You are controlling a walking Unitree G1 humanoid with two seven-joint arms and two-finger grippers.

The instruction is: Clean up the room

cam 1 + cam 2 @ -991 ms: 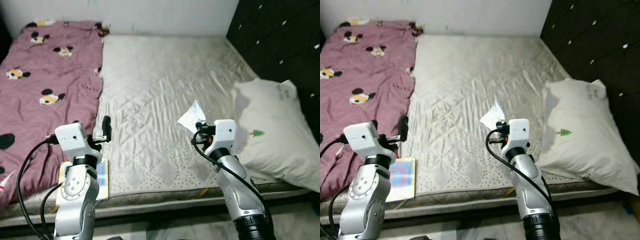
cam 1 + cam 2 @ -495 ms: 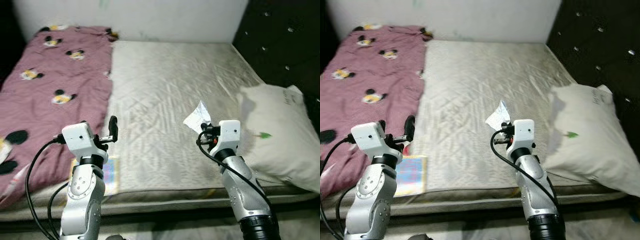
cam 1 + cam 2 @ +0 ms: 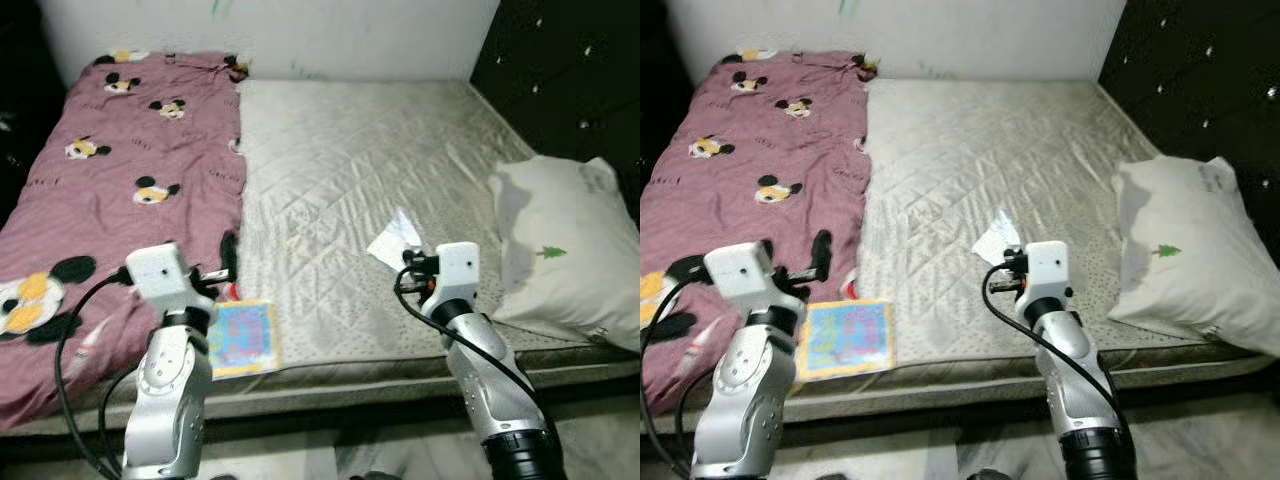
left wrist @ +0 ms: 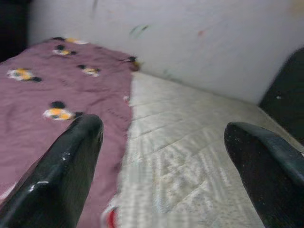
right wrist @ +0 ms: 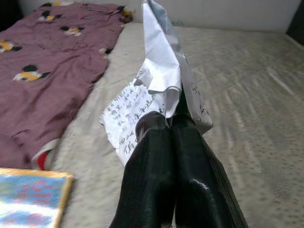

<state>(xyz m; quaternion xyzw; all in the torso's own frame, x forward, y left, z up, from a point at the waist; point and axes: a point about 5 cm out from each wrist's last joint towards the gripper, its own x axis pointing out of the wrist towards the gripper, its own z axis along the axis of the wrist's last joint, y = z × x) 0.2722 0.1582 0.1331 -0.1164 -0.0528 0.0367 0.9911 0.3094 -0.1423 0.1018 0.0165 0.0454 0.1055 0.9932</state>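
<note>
A crumpled white paper (image 3: 395,238) with printed writing (image 5: 137,107) is pinched in my right gripper (image 5: 172,124), which is shut on it above the front part of the mattress (image 3: 370,150). My left gripper (image 4: 164,142) is open with nothing between its fingers (image 3: 228,256), held over the near edge of the maroon mouse-print blanket (image 3: 110,180). A colourful picture book (image 3: 240,338) lies flat at the mattress's front edge, just right of my left arm.
A white pillow (image 3: 565,250) with a small green tree print lies at the right end of the bed against the dark tufted headboard (image 3: 575,75). A small red thing (image 3: 228,293) peeks out beside the blanket edge. A pale wall (image 3: 300,30) runs behind the bed.
The whole picture has shifted, so the camera moved; more blanket shows at left. My right gripper still holds the paper and the left stays open.
</note>
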